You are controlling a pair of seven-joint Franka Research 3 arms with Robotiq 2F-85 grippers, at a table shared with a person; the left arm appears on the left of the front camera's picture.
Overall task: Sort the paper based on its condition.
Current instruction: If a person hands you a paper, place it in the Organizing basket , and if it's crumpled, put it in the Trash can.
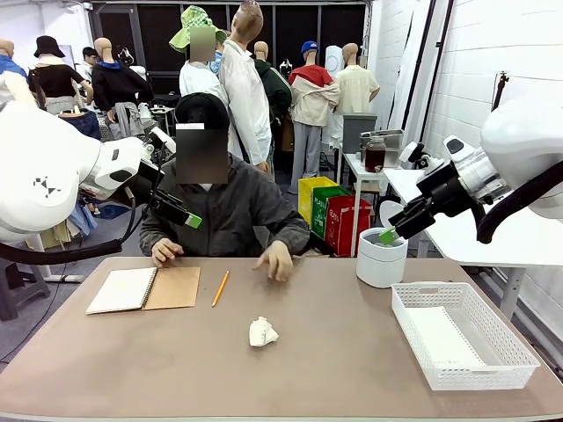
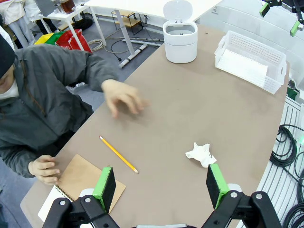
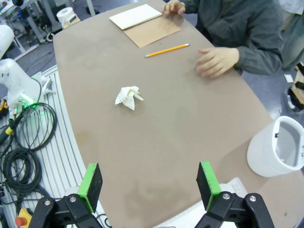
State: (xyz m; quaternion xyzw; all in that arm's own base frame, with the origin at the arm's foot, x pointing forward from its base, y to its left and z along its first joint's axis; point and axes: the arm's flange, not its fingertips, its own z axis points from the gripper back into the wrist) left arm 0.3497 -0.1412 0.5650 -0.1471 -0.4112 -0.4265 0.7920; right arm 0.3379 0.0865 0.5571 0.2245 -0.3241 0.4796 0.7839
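left jaws (image 2: pixel 161 186): mine, wide apart, green pads well clear of each other, nothing between them. Hanging above the near-left part of the worktop, over the notebook corner and the pencil.
right jaws (image 3: pixel 148 184): mine, also spread wide, nothing held. Up in the air at the right side, above the bin and the basket end.
brown worktop (image 1: pixel 334 352): flat, matte, carries everything below.
crumpled white paper ball (image 1: pixel 262 331): lies on the worktop near the middle, toward my side. Touching nothing. Well apart from both sets of jaws.
flat white paper sheet (image 1: pixel 442 338): lies inside the basket, on its floor.
white plastic mesh basket (image 1: pixel 413 323): rectangular, on the worktop's right side, just beside the bin.
white round lidded bin (image 1: pixel 381 258): far right of the worktop, lid tipped up, open mouth visible from my right wrist.
spiral-bound notebook with tan cardboard cover (image 1: pixel 145 288): lies open at far left, white page on the left, tan cover folded out on the right.
yellow pencil (image 1: pixel 220 287): lies just beside the notebook's right edge, not touching it.
person in dark grey jacket (image 1: pixel 230 209): seated at the far side. One hand (image 1: pixel 164 252) rests at the notebook's far edge; other hand (image 1: pixel 277 260) is spread just over the worktop past the pencil, blurred in my left wrist view.
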